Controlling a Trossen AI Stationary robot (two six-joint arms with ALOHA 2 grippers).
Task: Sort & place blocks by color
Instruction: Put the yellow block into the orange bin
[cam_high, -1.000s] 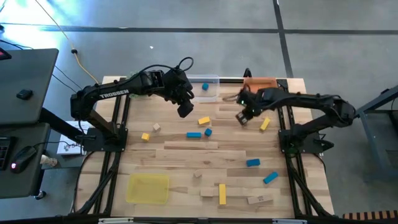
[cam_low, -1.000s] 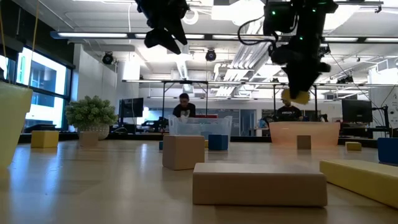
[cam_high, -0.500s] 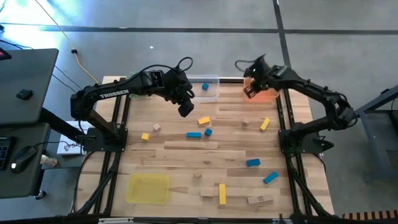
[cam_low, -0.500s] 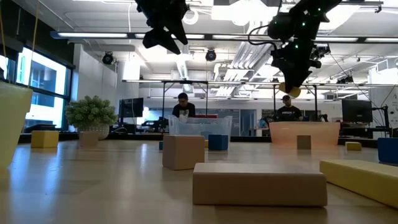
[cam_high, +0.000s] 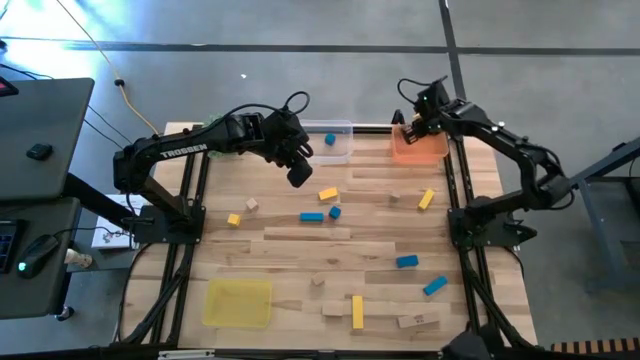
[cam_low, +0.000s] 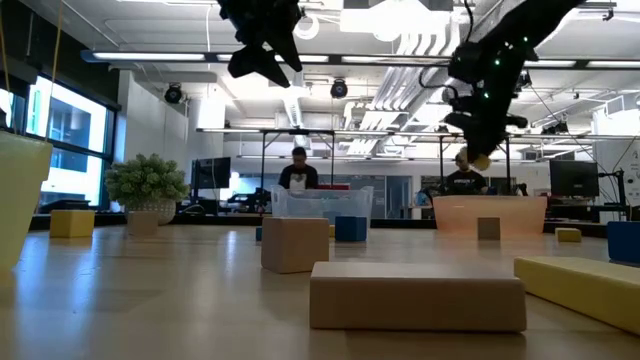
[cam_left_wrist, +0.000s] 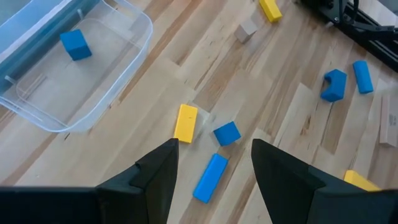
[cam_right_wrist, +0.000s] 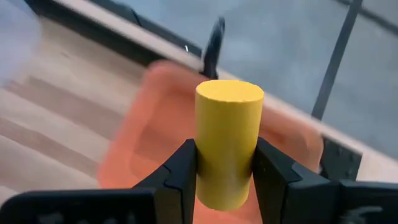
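My right gripper (cam_high: 411, 124) hovers over the orange tray (cam_high: 425, 150) at the far right corner, shut on a yellow cylinder block (cam_right_wrist: 228, 140), which also shows in the low view (cam_low: 482, 158). My left gripper (cam_high: 298, 176) hangs open above the table near the clear tray (cam_high: 338, 152), which holds one blue block (cam_left_wrist: 75, 44). Below the left gripper lie a yellow block (cam_left_wrist: 186, 122), a blue cube (cam_left_wrist: 227, 133) and a blue bar (cam_left_wrist: 210, 177). More blue, yellow and plain wood blocks lie flat across the table. My right gripper pinches the yellow cylinder by its round side (cam_right_wrist: 205, 180), one finger (cam_right_wrist: 180, 174) on each side. The fingers point down from above, and the cylinder's flat end (cam_right_wrist: 229, 91) sticks out past the fingertips. It is lifted clear, above the orange tray.
A yellow tray (cam_high: 238, 302) sits at the near left. Loose blocks include a yellow bar (cam_high: 426, 199), blue ones (cam_high: 406, 261) (cam_high: 434, 286), a yellow bar (cam_high: 357, 311) and wood pieces (cam_high: 418, 320). A green plant ball (cam_low: 146, 180) stands far left. People sit beyond the table.
My right gripper, shut on the yellow cylinder, has swung from above the table's middle right toward the far edge and to the right, ending over the orange tray. The left arm has kept still.
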